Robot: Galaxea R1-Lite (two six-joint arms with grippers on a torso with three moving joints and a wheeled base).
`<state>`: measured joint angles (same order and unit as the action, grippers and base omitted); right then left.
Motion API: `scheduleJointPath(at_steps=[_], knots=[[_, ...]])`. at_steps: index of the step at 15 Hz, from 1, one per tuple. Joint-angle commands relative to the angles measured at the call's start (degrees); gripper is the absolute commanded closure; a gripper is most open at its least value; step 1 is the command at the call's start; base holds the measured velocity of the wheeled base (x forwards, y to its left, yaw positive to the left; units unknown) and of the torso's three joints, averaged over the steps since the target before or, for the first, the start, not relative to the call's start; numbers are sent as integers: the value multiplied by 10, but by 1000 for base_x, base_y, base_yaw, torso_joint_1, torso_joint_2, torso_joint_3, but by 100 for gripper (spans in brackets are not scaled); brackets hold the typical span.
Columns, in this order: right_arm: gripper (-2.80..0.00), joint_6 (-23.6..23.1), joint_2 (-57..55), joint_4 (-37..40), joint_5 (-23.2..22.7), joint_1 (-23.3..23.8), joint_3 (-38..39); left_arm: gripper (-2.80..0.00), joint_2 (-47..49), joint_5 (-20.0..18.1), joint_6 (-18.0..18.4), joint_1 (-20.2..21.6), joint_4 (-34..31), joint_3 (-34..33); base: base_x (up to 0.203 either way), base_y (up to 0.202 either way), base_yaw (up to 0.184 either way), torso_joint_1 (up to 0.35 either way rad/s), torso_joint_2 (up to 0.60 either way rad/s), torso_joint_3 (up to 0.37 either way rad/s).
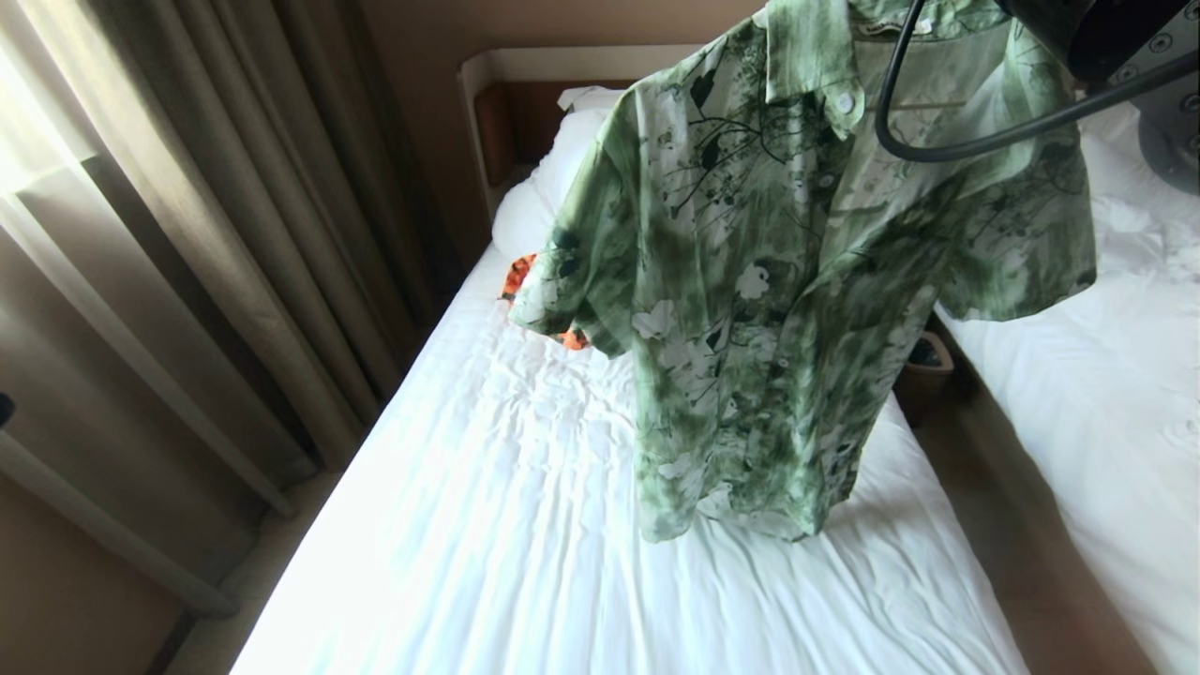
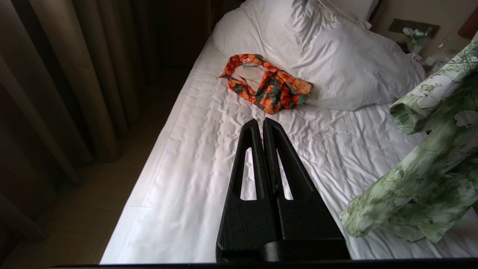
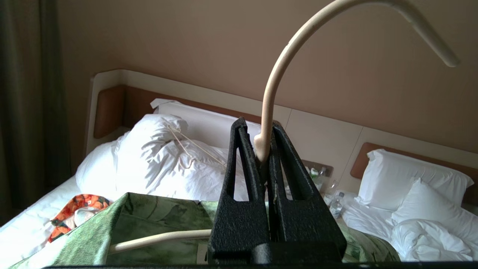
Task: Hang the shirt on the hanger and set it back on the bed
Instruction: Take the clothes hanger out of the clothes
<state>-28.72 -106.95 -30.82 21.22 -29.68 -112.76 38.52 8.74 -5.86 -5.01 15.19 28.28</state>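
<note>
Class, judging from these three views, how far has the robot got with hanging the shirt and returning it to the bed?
Done: the green floral short-sleeved shirt hangs on the thin cream hanger. In hand: the right gripper is shut on the hanger's neck, holding it above the white-sheeted bed. The left gripper is shut, empty. Left: laying it down.

Heavy beige curtains (image 1: 187, 234) hang along the left, daylight glowing at their upper edge. A plain tan wall (image 3: 186, 41) rises behind, and brown floor (image 1: 1012, 525) separates a second white-sheeted bed (image 1: 1106, 403).
</note>
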Motion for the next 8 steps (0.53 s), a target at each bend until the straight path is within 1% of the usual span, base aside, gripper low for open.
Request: scheduleJointPath(at_steps=[1, 8], knots=[[0, -2, 4, -1, 1, 0, 0, 0, 1, 0, 0, 0, 1, 1, 0, 0, 0, 0, 0, 0], [0, -2, 6, 1, 1, 0, 0, 0, 0, 0, 0, 0, 1, 1, 0, 0, 0, 0, 0, 0]])
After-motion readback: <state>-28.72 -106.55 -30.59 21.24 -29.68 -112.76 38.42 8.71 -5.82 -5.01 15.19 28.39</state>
